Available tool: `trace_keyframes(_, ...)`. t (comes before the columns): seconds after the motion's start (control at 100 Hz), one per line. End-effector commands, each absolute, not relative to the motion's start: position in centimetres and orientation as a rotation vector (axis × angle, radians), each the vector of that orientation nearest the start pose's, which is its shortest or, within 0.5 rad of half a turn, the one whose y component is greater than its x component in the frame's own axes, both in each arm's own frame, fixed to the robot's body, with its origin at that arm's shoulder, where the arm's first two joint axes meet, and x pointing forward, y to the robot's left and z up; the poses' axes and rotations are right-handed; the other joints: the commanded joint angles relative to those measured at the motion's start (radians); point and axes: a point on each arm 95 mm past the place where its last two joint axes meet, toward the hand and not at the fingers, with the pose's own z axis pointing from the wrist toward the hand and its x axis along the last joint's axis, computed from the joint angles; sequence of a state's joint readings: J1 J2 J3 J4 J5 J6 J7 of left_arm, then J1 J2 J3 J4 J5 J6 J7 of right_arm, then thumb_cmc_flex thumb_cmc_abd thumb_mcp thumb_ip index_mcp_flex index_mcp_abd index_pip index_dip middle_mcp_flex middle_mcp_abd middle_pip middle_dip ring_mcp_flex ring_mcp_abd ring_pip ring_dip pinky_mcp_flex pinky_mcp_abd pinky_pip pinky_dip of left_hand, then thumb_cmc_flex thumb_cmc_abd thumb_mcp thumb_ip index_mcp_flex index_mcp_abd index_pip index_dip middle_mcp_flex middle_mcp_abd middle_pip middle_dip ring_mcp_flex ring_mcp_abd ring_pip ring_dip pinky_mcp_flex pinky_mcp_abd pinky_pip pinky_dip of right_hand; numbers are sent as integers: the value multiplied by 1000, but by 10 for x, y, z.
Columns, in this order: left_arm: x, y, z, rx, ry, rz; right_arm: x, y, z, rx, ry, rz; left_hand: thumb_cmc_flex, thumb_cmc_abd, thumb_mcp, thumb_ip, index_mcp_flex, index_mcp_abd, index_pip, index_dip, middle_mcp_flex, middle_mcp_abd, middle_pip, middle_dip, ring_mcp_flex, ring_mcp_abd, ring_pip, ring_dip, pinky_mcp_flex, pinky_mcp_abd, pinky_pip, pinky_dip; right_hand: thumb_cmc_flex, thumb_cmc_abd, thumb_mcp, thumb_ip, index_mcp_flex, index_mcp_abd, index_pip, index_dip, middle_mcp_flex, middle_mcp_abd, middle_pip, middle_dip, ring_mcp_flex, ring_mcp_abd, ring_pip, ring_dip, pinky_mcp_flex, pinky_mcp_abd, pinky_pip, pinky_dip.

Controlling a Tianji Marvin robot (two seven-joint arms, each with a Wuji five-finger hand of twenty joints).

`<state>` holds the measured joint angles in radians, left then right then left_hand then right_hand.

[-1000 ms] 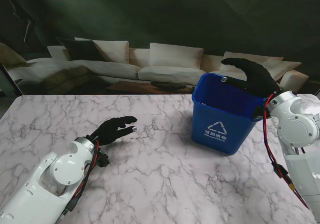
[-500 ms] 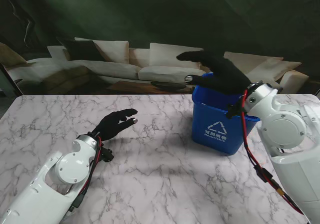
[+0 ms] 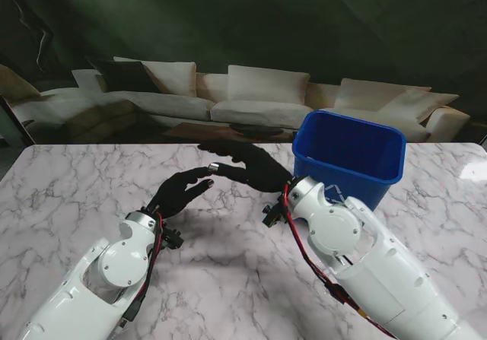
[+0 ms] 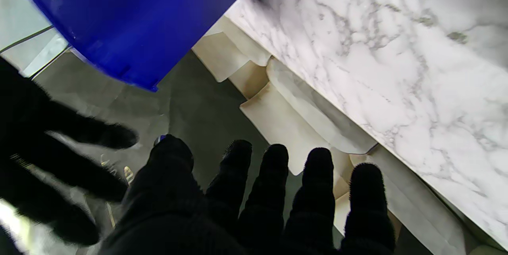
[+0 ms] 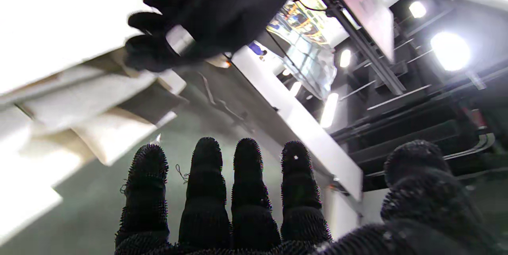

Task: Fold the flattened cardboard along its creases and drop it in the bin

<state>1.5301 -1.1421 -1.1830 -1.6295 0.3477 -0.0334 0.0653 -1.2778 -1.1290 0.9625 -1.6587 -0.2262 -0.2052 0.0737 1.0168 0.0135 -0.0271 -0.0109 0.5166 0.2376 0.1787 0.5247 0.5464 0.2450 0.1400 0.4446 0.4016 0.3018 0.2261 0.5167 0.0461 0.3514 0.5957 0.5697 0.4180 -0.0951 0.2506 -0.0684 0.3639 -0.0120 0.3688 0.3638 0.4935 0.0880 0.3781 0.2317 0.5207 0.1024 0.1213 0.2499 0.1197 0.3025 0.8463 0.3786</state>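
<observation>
Blue bin [image 3: 350, 161] stands right of both empty, spread-fingered hands, left hand [image 3: 176, 192] just beside right hand [image 3: 249, 166] over bare marble table [image 3: 76, 195]; cardboard in no view, presumably binned, so draw arms apart slowly, avoiding finger clash.

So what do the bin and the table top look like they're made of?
The bin looks like moulded plastic: uniform glossy blue, thin rolled rim. The table top looks like polished marble or a marble-look laminate: white with grey veining and a soft sheen; I cannot tell which.
</observation>
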Motion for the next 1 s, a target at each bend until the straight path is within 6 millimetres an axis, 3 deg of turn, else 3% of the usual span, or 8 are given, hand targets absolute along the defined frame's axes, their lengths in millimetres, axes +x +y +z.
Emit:
trace_keyframes(0.0,411,-29,-315,-1769,1086,-1940,425,120,-263,-1583,-1432,-2295,6,46,-5,2,24,0,12,16,15,-19,35,49,21,-18,40,34,-5,-8,38,26,31,30,-23,17,8,-13,-15,19,-21,-2,-10,0,-3,-10,-3,-15,-12,-18,12,-7)
trace_keyframes(0.13,414,-29,-331,-1840,1084,-1889,430,117,-306,-1767,-1388,-2182,9,47,-6,2,25,2,16,30,6,-25,99,131,29,-16,84,103,-9,-9,59,35,39,31,-32,18,1,-20,-11,23,-34,-13,-3,4,-17,-19,-7,-18,-23,-22,8,-15)
trace_keyframes(0.26,416,-30,-339,-1880,1088,-1866,432,105,-335,-1913,-1354,-2139,10,45,-5,2,27,-2,22,55,-6,-38,219,270,44,-27,127,175,-6,-15,76,39,49,34,-41,19,-7,-30,-4,27,-43,-22,4,7,-25,-30,-9,-20,-31,-28,4,-21)
trace_keyframes(0.33,418,-28,-344,-1896,1101,-1836,431,95,-346,-1975,-1351,-2117,10,46,-5,3,23,-4,17,54,-23,-37,210,263,34,-23,108,166,-13,-16,69,34,53,34,-46,20,-7,-39,2,29,-46,-30,8,9,-29,-33,-10,-21,-34,-31,1,-24)
trace_keyframes(0.38,418,-27,-348,-1916,1101,-1825,430,87,-352,-2008,-1360,-2118,10,47,-4,3,22,-5,13,51,-33,-32,136,166,26,-22,46,100,-16,-15,38,13,55,35,-50,20,-9,-40,5,30,-49,-31,9,9,-32,-35,-11,-22,-35,-31,0,-25)
trace_keyframes(0.45,417,-26,-351,-1941,1099,-1816,427,75,-356,-2046,-1365,-2127,12,49,-5,3,18,-3,10,47,-53,-25,33,8,13,-21,-1,19,-17,-13,-8,-17,59,35,-54,20,-6,-44,11,31,-47,-36,12,10,-32,-37,-11,-23,-36,-32,-1,-26)
trace_keyframes(0.55,416,-25,-351,-1934,1113,-1814,423,61,-358,-2078,-1354,-2161,9,52,-5,3,19,-3,7,39,-67,-26,-25,-66,7,-25,-24,-18,-16,-15,-24,-26,63,36,-58,21,-5,-44,16,31,-45,-36,13,10,-30,-38,-10,-23,-35,-31,-1,-26)
trace_keyframes(0.99,410,-21,-346,-1907,1153,-1820,413,43,-353,-2057,-1271,-2281,5,62,-6,3,7,1,-3,23,-48,-21,-38,-68,1,-19,-17,-19,-14,-10,-28,-21,78,37,-74,24,4,-42,27,26,-33,-36,15,10,-25,-41,-7,-24,-36,-28,-2,-28)
